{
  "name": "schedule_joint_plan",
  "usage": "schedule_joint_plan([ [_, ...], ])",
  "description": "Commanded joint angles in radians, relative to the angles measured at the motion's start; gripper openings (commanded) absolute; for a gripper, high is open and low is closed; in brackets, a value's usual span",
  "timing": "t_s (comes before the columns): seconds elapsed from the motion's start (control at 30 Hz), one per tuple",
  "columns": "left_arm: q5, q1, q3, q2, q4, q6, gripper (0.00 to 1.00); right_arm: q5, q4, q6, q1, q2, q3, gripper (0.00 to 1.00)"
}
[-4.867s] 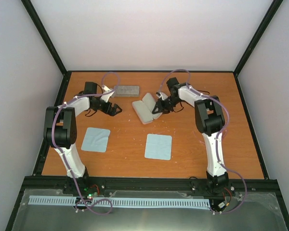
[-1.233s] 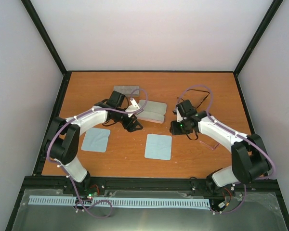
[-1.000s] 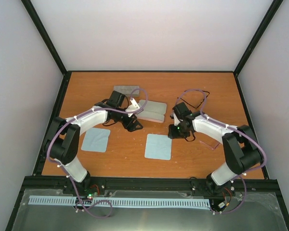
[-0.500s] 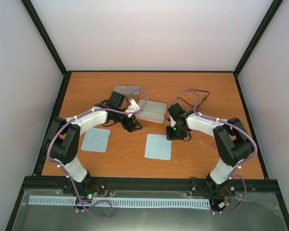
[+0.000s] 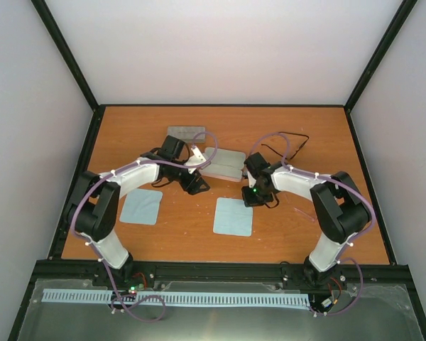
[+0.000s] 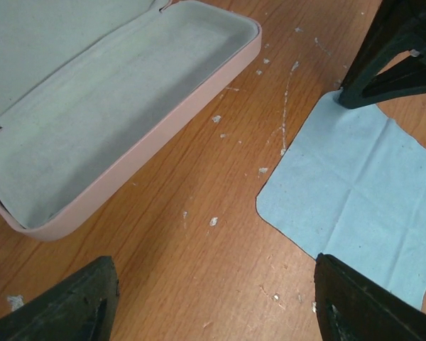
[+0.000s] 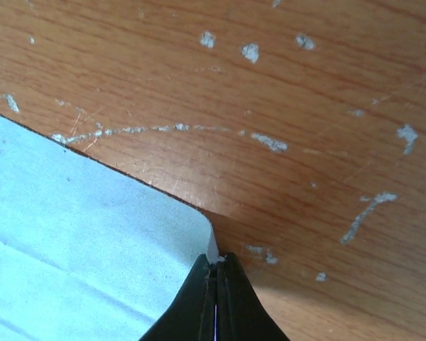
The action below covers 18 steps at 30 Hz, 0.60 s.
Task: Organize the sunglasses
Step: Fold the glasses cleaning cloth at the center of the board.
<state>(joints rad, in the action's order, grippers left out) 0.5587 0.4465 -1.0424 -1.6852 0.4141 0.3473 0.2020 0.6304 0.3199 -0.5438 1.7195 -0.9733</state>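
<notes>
The right end effector [image 7: 216, 268] is shut tight, its two tips pressed together on the far right corner of the right cloth [image 7: 78, 234], which is pinched and lifted slightly off the table [image 7: 305, 106]. About a second earlier this end effector was held further to the right, clear of the cloth; it has since been brought leftward onto that corner. Nearly five seconds back it was placed at the pink case [image 6: 128, 121], which then lay at a different angle and is now seen open just beside the grey case [image 5: 186, 133]. The left end effector [image 6: 213, 284] is spread wide and nothing is held in it. It is poised over bare table between the open pink case and the right cloth, hardly shifted over the last second, though earlier it was kept by the grey case. The left cloth [image 5: 141, 206] is unmoved. The sunglasses [image 5: 298, 140] are made out only as thin black lines on the table behind the right arm, apart from both cases
</notes>
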Motion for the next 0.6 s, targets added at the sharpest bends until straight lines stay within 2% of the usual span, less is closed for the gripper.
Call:
schedule_joint_plan([
  [0.0, -0.011, 0.016, -0.011, -0.032, -0.012, -0.015, 0.72, -0.018, 0.015, 0.014, -0.010, -0.035, 0.037, 0.03],
  [0.17, -0.049, 0.064, -0.038, -0.086, -0.016, -0.011, 0.61, -0.024, 0.001, 0.024, -0.006, -0.044, 0.035, 0.03],
  [0.57, -0.061, 0.131, -0.112, -0.184, -0.017, 0.002, 0.57, -0.013, -0.025, 0.018, 0.007, -0.017, 0.005, 0.03],
])
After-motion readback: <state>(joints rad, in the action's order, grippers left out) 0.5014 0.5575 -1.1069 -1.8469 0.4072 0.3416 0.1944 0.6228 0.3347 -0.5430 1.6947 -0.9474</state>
